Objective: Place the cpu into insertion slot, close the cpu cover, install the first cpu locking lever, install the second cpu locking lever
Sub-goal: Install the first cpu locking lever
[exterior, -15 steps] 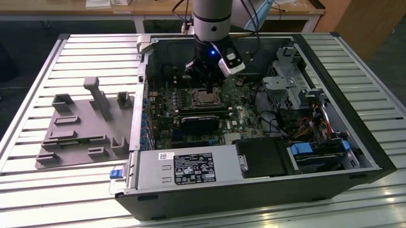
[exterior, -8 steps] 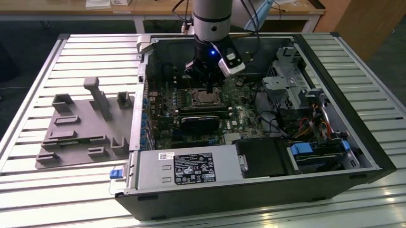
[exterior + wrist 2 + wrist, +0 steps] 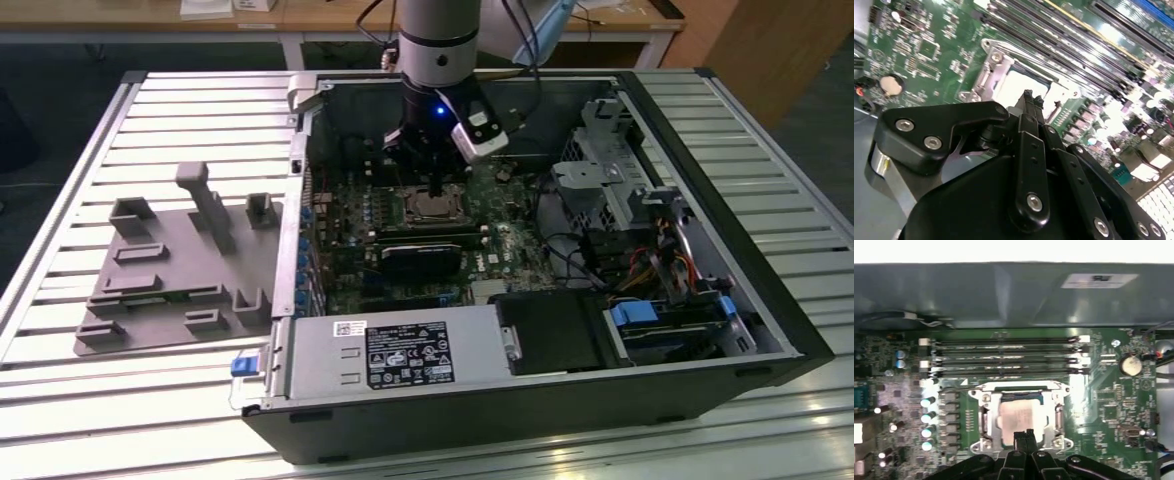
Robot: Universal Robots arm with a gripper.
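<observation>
gripper [image 3: 435, 188] fingers pressed together at 12 o'clock edge of insertion slot [image 3: 411, 212] in exterior view; cpu [image 3: 1021, 416] seated, likely light, stiff, fragile: take by edges

One open computer case [image 3: 534, 415] holds one motherboard [image 3: 1104, 405] carrying one cpu [image 3: 1021, 416], eight long memory slots [image 3: 1004, 351] and one coin cell [image 3: 1130, 365]. One grey moulded tray [image 3: 147, 300] lies on one slatted desk [image 3: 80, 400].

The exterior view looks down on the insertion slot [image 3: 434, 207] from afar; the 2 wrist views face it closely.
</observation>
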